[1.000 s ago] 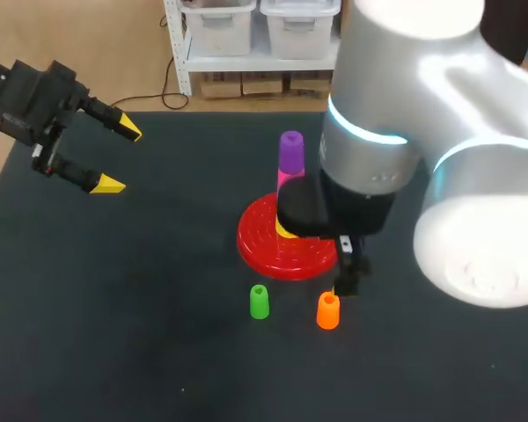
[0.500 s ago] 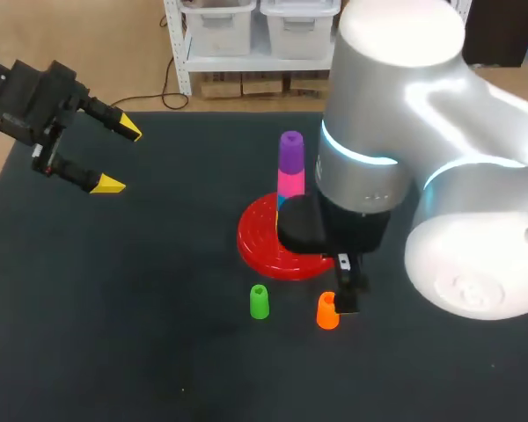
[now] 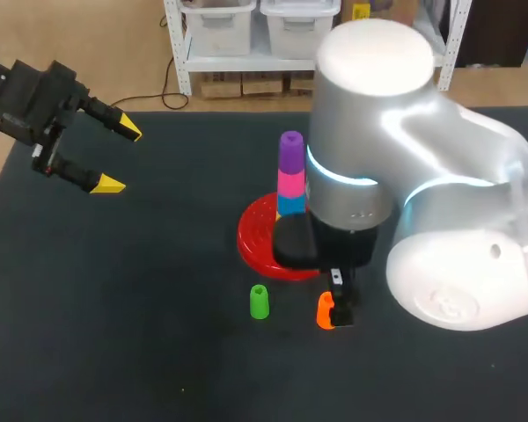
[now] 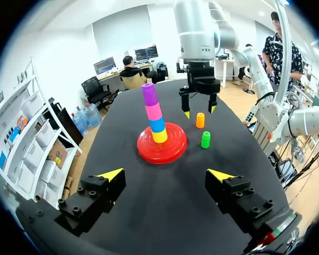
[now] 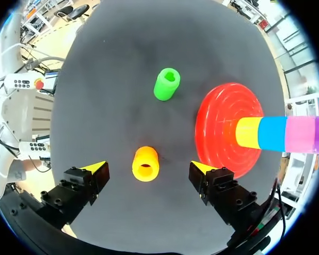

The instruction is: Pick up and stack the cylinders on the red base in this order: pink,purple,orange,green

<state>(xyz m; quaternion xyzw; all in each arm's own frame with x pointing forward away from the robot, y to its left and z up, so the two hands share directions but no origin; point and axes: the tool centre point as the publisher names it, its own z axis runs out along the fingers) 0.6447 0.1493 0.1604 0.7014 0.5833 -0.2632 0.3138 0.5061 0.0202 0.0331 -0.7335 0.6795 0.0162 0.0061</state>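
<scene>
Black table (image 3: 141, 352): red base (image 3: 257, 237) sits at centre, well inside the visible edges, bearing pink cylinder (image 3: 290, 182) under purple cylinder (image 3: 290, 149); orange cylinder (image 5: 145, 163) stands below the parted right jaws, untouched, green cylinder (image 3: 259, 301) beside; left jaws parted, upper left.

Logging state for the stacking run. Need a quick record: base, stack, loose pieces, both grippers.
base: red base on the table
stack: yellow, blue, pink, purple from the bottom up, upright on the base
orange cylinder: on the table beside the base, below the fingers of the right gripper, not touched
green cylinder: loose on the table, apart from the orange one
right gripper: open, coming down over the orange cylinder
left gripper: open, empty, away from the stack
not yet stacked: orange, green
</scene>
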